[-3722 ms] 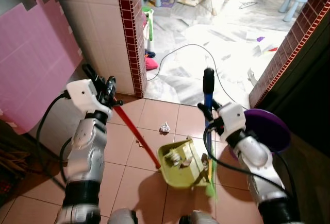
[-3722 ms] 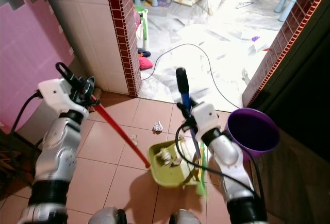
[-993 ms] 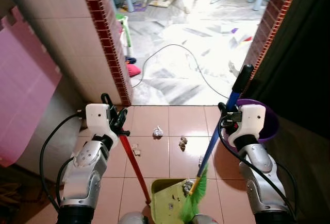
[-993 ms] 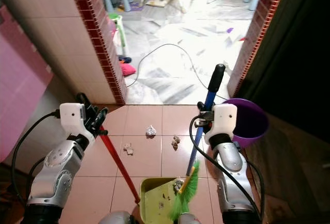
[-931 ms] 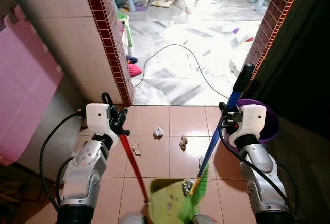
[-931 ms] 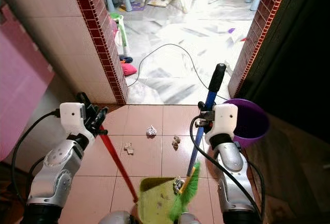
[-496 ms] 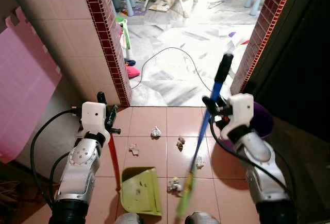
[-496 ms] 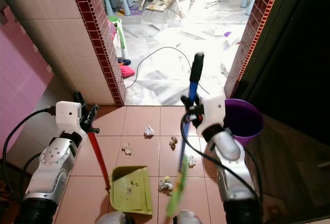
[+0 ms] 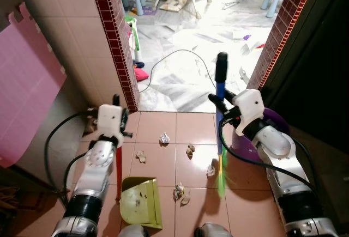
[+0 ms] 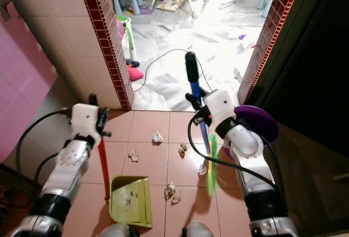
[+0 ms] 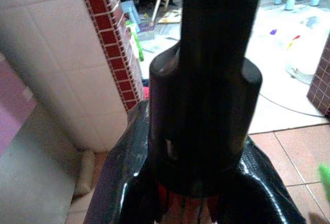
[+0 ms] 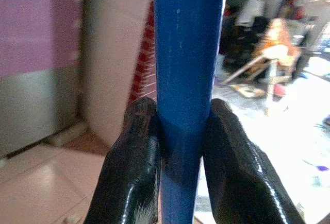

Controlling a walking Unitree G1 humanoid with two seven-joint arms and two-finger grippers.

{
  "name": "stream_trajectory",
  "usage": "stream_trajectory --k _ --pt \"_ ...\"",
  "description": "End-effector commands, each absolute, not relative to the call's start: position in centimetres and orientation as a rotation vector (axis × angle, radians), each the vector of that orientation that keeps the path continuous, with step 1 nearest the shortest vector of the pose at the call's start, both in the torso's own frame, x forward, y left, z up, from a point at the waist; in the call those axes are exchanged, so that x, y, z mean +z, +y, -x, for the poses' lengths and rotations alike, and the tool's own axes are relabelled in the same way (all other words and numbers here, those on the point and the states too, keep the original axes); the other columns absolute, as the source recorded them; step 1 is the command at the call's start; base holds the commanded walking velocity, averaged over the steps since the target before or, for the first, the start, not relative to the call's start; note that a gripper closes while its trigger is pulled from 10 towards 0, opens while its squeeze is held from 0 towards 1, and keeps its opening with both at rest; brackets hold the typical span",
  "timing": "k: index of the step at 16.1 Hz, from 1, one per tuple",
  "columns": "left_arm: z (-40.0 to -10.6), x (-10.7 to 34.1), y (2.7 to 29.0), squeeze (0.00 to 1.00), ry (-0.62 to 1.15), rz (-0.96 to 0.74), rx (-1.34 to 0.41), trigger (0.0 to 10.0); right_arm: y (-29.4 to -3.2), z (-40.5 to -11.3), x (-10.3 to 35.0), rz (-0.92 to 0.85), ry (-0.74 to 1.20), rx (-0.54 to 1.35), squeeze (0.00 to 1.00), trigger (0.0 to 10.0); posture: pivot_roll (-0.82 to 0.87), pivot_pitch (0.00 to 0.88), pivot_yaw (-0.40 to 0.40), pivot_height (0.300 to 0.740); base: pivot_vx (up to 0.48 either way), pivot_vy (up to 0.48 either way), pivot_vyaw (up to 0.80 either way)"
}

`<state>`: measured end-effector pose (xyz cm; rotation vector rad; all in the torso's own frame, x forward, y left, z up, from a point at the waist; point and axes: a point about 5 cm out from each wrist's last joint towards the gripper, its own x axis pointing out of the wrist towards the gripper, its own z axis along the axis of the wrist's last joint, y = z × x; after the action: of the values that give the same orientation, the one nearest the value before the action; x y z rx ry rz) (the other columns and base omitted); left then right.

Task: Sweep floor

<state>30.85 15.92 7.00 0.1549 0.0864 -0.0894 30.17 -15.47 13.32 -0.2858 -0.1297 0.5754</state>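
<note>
My right gripper (image 9: pixel 223 112) is shut on the blue handle (image 12: pixel 188 54) of a broom, its black fingers (image 12: pixel 131 167) clamped on both sides. The broom stands nearly upright, with its green bristles (image 9: pixel 221 175) blurred above the terracotta tiles. My left gripper (image 9: pixel 116 126) is shut on the red handle (image 9: pixel 118 171) of a yellow-green dustpan (image 9: pixel 140 208), which lies flat on the floor near my feet. Crumpled paper scraps lie on the tiles: one (image 9: pixel 164 138) by the doorway, three (image 9: pixel 190 150) mid-floor, and a pair (image 9: pixel 181 192) just right of the dustpan.
A purple bucket (image 10: pixel 262 122) stands behind my right arm by a dark door (image 9: pixel 322 57). A tiled wall with a red brick edge (image 9: pixel 117 46) rises on the left, and a pink foam mat (image 9: pixel 27 84) leans there. A cable (image 9: pixel 174 62) crosses the white floor beyond the doorway.
The dustpan has slid left and now lies flat. The broom has swung from a slant to nearly upright, its bristles moving right off the pan. Scraps now lie beside the pan.
</note>
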Motion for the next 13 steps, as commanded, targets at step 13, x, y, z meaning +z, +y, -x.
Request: stream_trajectory --k 13 --pt "-33.3 7.1 14.0 0.00 0.044 -0.067 -0.058 10.0 -10.6 -29.7 11.7 0.208 -0.179 0.808 0.00 10.0 -0.22 0.113 -0.017 0.740 0.000 0.000 0.00"
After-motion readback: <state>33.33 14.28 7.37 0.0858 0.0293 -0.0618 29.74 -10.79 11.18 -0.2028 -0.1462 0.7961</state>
